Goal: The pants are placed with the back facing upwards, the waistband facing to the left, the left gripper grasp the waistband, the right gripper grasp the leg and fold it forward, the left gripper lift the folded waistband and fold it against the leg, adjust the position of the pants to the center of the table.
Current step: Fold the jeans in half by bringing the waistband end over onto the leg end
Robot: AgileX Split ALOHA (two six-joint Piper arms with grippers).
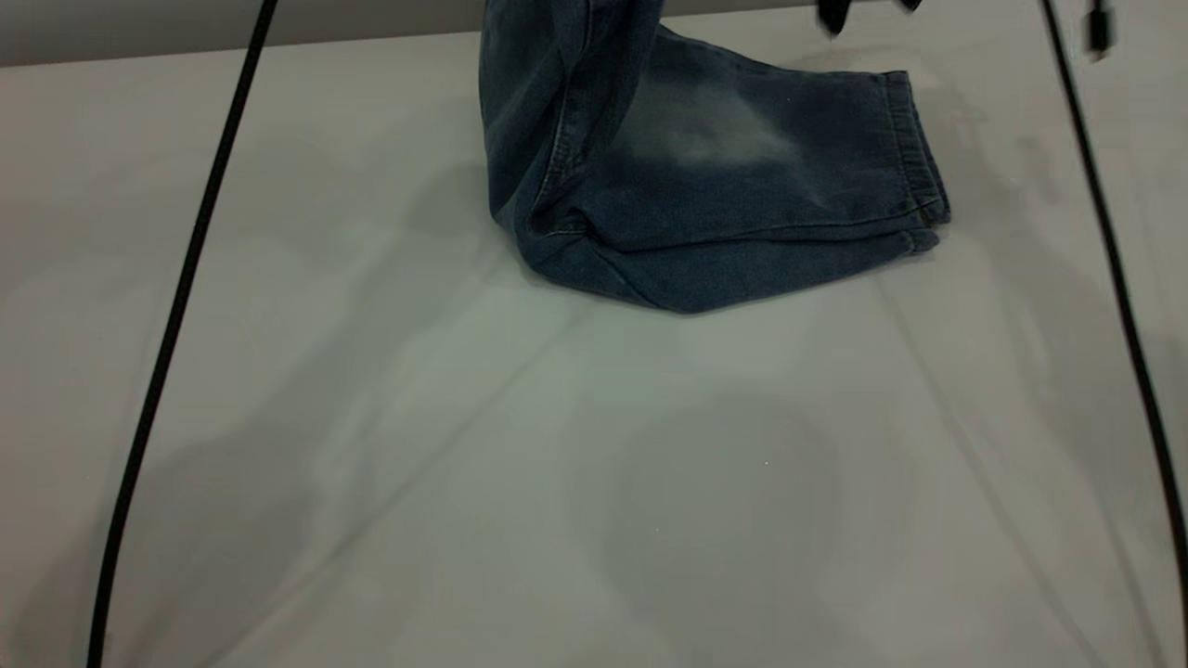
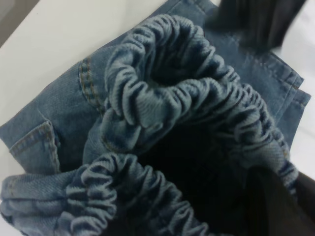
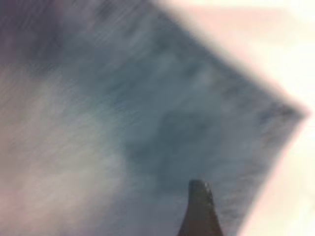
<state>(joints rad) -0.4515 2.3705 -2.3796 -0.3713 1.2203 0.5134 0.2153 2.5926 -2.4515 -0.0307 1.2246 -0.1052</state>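
The left hand (image 2: 275,206) showed only as a dark shape at the edge of the left wrist view, pressed in among the folds of the waistband (image 2: 167,98). It appeared to be pinching that gathered band, though the fingers themselves were hidden by cloth. The waistband was bunched into thick ruffled loops of blue denim, opening onto a dark hollow inside the pants (image 1: 705,176). Below it lay flat denim with orange-brown stitching and the corner of 1 pocket (image 2: 37,145).

In the exterior view the waist end of the pants rose steeply out of the top of the picture, lifted off the surface (image 1: 464,464). The rest lay folded at the far middle of the surface, with the leg (image 1: 742,158) stretching toward the right. That leg was dark blue with a pale oval faded patch near its middle and a stitched hem (image 1: 914,148) at its right end. A second layer of denim showed beneath it along the near edge.

The right hand (image 1: 833,14) was barely in the exterior view, a dark tip at the top edge above the far right of the leg. In the right wrist view 1 dark fingertip (image 3: 199,211) hung over blurred denim; this hand was partly open.

2 thin black cables (image 1: 186,278) crossed the surface, 1 at each side.
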